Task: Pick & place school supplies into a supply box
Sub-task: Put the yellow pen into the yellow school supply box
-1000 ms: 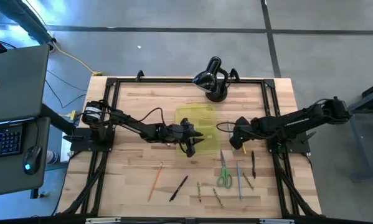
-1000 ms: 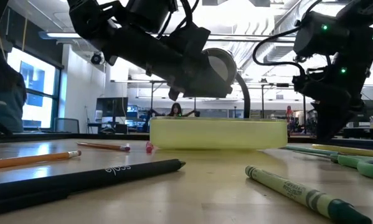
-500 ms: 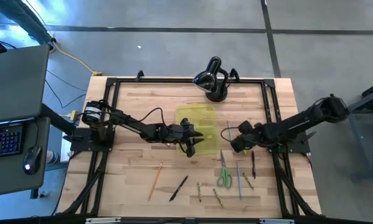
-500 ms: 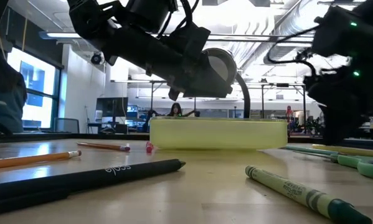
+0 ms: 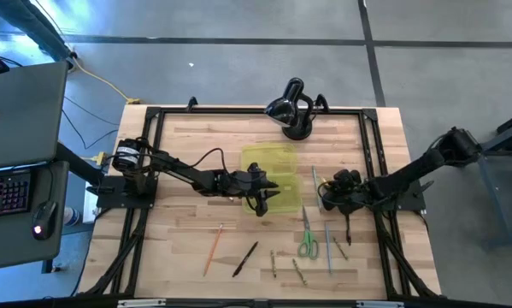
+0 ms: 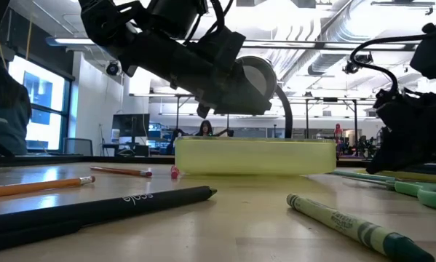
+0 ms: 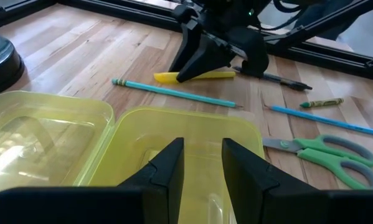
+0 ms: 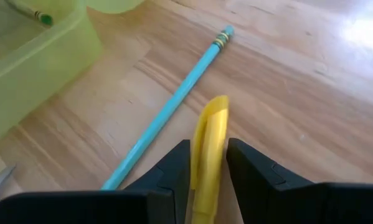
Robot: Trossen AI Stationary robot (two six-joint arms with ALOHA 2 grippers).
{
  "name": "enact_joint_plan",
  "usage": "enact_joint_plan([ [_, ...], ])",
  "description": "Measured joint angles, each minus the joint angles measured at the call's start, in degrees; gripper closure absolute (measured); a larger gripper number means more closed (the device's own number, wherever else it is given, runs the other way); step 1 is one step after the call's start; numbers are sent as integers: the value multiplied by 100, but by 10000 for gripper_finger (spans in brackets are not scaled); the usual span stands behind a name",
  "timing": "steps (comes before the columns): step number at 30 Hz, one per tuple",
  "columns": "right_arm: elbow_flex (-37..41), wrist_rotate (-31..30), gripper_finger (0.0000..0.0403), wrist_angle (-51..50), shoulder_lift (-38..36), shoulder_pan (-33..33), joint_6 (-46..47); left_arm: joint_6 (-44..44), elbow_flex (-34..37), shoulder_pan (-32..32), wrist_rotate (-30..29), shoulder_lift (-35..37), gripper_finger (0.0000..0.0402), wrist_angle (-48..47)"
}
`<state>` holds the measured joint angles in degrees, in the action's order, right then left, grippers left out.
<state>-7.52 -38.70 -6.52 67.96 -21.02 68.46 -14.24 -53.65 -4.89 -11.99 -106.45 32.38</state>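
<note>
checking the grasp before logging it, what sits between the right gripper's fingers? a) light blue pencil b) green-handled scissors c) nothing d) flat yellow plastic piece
d: the right gripper has its fingers either side of the flat yellow plastic piece; the light blue pencil lies on the wood beside it.

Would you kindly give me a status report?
Right gripper shut on yellow plastic piece, low on table. Left gripper open over supply box. Blue pencil alongside.

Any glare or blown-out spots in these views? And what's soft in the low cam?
Low view: ceiling lights blow out the top; the near black pen and crayon look soft, and the supply box glows backlit. Right wrist view: a bright glare patch on the wood at one corner, past the yellow plastic piece. High view: even light, only faint shadows under the arms.
</note>
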Motion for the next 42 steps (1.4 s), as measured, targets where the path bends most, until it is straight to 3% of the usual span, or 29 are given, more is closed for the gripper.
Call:
enact_joint_plan([
  [5,6,-41,311,188,18,2,-929,2,0,-2,11,0,261,2],
  [17,-195,154,327,211,28,2,-1135,-273,0,-2,-15,0,261,3],
  [26,-203,600,322,298,20,4,-2228,-275,0,-2,-19,0,261,-43],
  [31,-195,262,319,505,31,-5,-2238,-275,0,-2,-24,-22,261,-102],
  [36,-195,637,316,332,18,92,-2238,-275,2,-2,-24,-24,261,-214],
  [42,11,513,305,416,13,76,-2247,-271,2,-2,-24,-31,261,-307],
])
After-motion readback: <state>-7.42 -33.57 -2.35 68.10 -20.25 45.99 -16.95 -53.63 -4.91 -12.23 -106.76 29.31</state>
